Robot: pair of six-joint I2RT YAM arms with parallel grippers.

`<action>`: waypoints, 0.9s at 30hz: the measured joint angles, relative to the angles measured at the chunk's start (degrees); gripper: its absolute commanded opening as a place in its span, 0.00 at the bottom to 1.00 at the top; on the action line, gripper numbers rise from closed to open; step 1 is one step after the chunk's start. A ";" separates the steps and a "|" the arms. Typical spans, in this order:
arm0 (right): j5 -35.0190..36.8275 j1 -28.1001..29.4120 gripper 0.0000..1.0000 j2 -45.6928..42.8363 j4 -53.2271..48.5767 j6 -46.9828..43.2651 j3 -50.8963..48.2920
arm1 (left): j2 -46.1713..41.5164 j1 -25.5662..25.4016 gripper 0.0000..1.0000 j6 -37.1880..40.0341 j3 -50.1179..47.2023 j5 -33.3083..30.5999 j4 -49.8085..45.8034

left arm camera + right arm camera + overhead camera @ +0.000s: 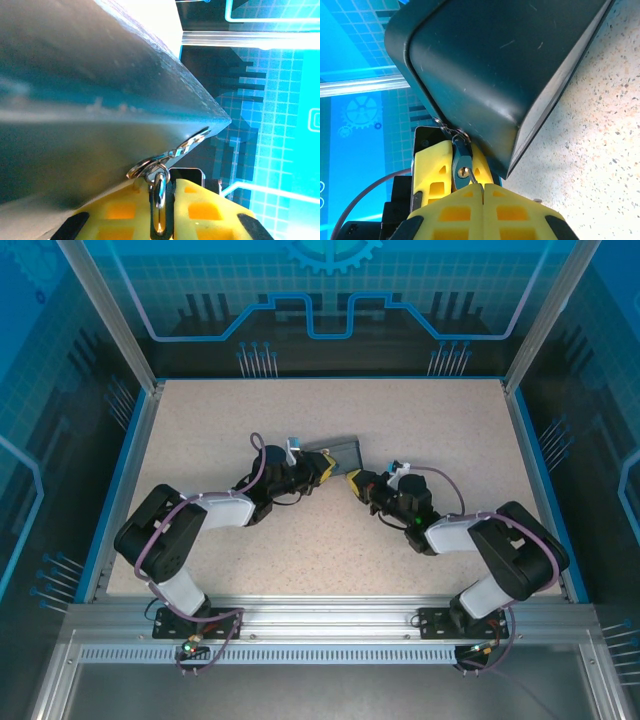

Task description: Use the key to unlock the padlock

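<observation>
Clamps the small bluish padlock (461, 167) in the left gripper (325, 468), hooked on the wire hasp (447, 131) of the scuffed, round-cornered dark box (490, 65); pinches the thin key (471, 179) at its brass keyhole (463, 172) with the right gripper (482, 192), over speckled table (600, 150).

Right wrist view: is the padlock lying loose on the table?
No, the padlock hangs from the latch ring on the box, clamped between the fingers of the left end effector.
</observation>
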 measured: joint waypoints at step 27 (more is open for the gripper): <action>1.25 1.70 0.00 2.62 0.94 0.83 2.10 | 0.07 0.11 0.00 -0.20 0.00 -0.02 0.07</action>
